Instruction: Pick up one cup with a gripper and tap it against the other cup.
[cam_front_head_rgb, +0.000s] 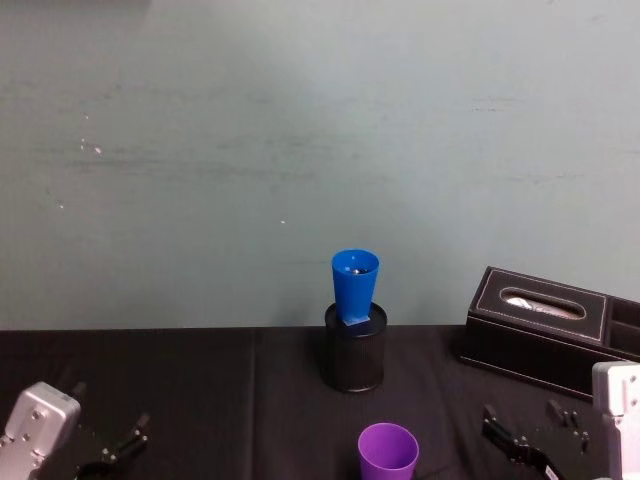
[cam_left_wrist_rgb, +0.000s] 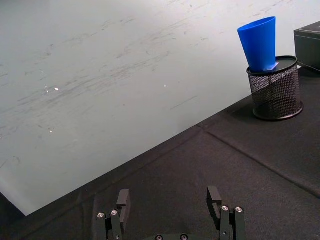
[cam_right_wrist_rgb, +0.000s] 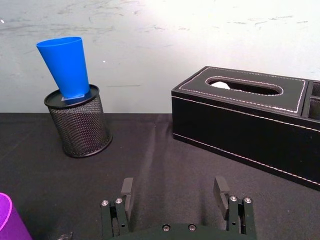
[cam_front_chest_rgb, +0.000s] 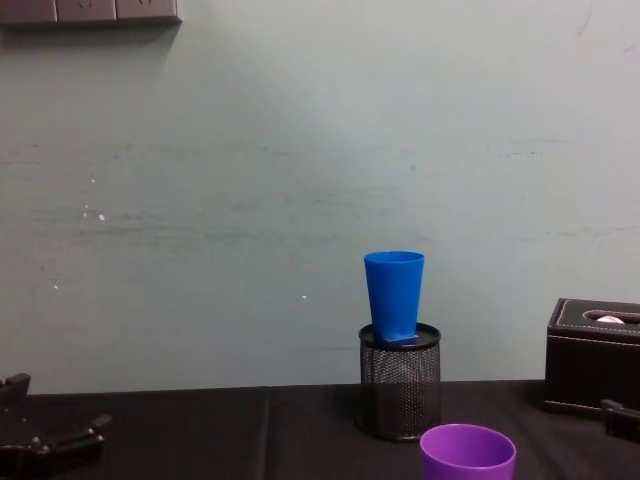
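Note:
The purple cup (cam_front_head_rgb: 388, 452) stands upright on the black tablecloth near the front, and shows low in the chest view (cam_front_chest_rgb: 467, 452) and at a corner of the right wrist view (cam_right_wrist_rgb: 7, 220). The blue cup (cam_front_head_rgb: 355, 285) stands upright on top of a black mesh pen holder (cam_front_head_rgb: 353, 355) behind it, tilted slightly (cam_front_chest_rgb: 394, 295). My right gripper (cam_front_head_rgb: 520, 445) rests low to the right of the purple cup, open and empty (cam_right_wrist_rgb: 174, 190). My left gripper (cam_front_head_rgb: 115, 450) is parked at the front left, open too (cam_left_wrist_rgb: 168, 200).
A black leather tissue box (cam_front_head_rgb: 540, 325) lies at the right, behind the right gripper (cam_right_wrist_rgb: 245, 120). A pale green wall backs the table (cam_front_head_rgb: 200, 400). Bare black cloth spreads between the left gripper and the pen holder (cam_left_wrist_rgb: 275, 90).

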